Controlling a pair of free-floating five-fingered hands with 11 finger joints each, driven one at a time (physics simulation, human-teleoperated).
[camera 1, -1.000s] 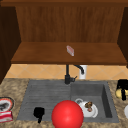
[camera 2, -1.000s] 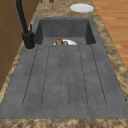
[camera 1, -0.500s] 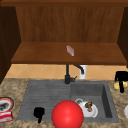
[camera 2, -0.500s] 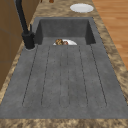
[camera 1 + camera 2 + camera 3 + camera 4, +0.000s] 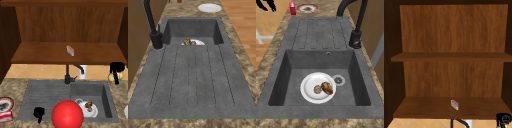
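right hand (image 5: 116, 68) fingers curled around yellow round object (image 5: 111, 77), which sits just under them | left hand (image 5: 39, 112) fingers: cannot tell, in front of counter

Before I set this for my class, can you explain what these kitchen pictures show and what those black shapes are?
It is a simulated kitchen. The black shapes are two floating robot hands. From the front, the left hand hangs low in front of the counter; the right hand has its fingers curled on a yellow object at the right. A red ball sits up front. The right side view shows a plate with food in the basin. The upper view shows a wooden shelf with a small block.
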